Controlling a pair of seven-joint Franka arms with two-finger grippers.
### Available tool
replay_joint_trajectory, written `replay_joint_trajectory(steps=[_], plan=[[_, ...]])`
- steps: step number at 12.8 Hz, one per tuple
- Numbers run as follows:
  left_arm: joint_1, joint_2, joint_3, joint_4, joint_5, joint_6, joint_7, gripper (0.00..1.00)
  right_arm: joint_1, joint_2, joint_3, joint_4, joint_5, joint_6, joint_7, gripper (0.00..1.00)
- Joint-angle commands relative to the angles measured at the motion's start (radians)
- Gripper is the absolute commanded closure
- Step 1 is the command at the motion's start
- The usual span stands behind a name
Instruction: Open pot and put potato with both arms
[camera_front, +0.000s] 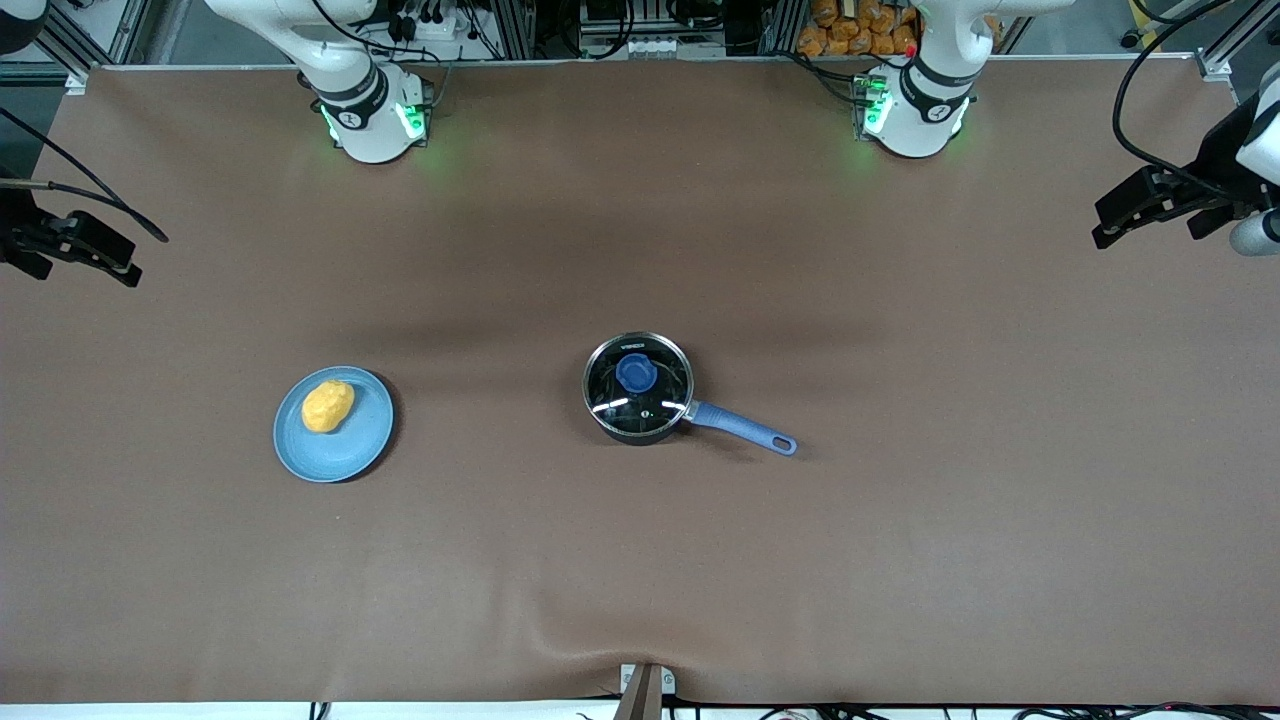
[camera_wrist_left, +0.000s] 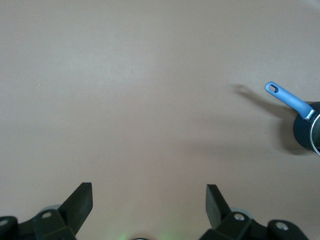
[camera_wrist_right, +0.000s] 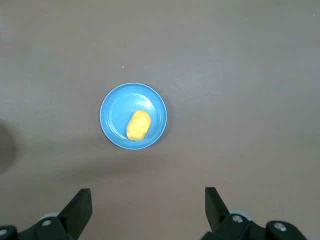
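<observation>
A brown worktop (camera_front: 640, 560) carried two groups of things, and the saucepan serves here as the landmark. The small black saucepan (camera_front: 637, 389) sat near the middle of the worktop with its glass lid (camera_front: 660, 392) in place, the lid's blue knob (camera_front: 636, 373) on top. Its long blue handle (camera_front: 742, 427), ending in a loop hole, pointed toward the left arm's end of the worktop and slightly nearer the front camera. Well apart from the saucepan, toward the right arm's end of the worktop, lay a flat light-blue plate (camera_front: 350, 445), and on it rested the lumpy yellow-orange potato (camera_front: 328, 405), off-centre on the plate. Both arms waited, with nothing held. The left end effector (camera_front: 1150, 205) hung high over the worktop's edge at the left arm's end, well apart from the saucepan; its wrist view showed its two black fingers (camera_wrist_left: 80, 202) spread wide over bare worktop, with only the saucepan's handle (camera_wrist_left: 290, 100) and a sliver of its body at the frame's edge. The right end effector (camera_front: 85, 250) hung high over the worktop's edge at the right arm's end, its fingers (camera_wrist_right: 80, 205) likewise spread wide, with the plate (camera_wrist_right: 112, 107) and potato (camera_wrist_right: 138, 125) in its wrist view.
</observation>
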Motion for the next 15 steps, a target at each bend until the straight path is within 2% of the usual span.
replay_joint_trajectory(steps=[1,6,9,13,14,15], plan=[[0.007,0.002,-0.004,0.024,0.012,-0.023,-0.007,0.0,-0.013,-0.036,0.007,-0.034,0.018,0.014,0.001,0.0],[0.016,0.001,-0.008,0.023,0.009,-0.023,-0.006,0.0,-0.01,-0.004,0.007,-0.04,0.018,0.035,0.001,0.0],[0.016,-0.009,-0.011,0.023,-0.006,-0.023,-0.004,0.0,-0.01,0.035,0.007,-0.098,0.018,0.121,0.001,0.0],[0.011,-0.01,-0.014,0.032,-0.02,-0.019,-0.006,0.0,-0.011,0.203,0.009,-0.106,0.019,0.212,0.004,0.0],[0.008,-0.004,-0.014,0.032,-0.02,-0.019,-0.004,0.0,-0.013,0.251,0.009,-0.106,0.031,0.239,0.008,0.0],[0.007,-0.003,-0.014,0.028,-0.02,-0.019,-0.004,0.0,-0.013,0.292,0.009,-0.107,0.082,0.268,0.01,0.0]])
